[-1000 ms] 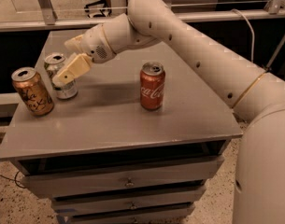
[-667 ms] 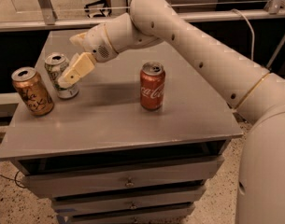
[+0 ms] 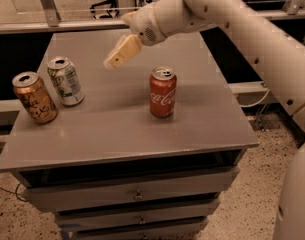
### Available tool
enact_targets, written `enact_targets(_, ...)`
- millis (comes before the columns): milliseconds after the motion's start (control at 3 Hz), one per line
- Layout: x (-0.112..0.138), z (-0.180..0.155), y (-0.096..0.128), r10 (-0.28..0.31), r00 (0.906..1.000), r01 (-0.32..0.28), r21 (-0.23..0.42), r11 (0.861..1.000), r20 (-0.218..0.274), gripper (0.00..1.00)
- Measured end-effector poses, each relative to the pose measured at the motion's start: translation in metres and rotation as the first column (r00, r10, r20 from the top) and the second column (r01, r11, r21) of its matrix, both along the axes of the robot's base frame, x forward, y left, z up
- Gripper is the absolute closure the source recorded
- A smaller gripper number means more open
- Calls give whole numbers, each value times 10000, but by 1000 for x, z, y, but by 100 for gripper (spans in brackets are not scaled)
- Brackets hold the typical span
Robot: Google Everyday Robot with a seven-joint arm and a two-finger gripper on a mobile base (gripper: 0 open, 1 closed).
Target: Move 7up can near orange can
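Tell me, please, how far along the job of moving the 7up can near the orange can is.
Looks done: the 7up can stands upright close beside the orange can on the table's left side. In hand: nothing; the gripper hangs above the table, off the cans, between the 7up can and the Coca-Cola can. Left: probably nothing more.

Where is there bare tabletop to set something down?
Free: the front strip of the table and the right side past the Coca-Cola can. Crowded: the left edge, where the 7up can stands close beside the orange can. The gripper hovers over the back middle.
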State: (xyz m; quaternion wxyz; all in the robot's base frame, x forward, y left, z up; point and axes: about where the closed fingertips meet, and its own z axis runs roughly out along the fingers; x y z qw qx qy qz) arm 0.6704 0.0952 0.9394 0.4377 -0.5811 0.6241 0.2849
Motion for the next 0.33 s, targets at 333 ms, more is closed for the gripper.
enact_targets(333,45,26,-73,-1804,9808,1788,285,9835,738,0)
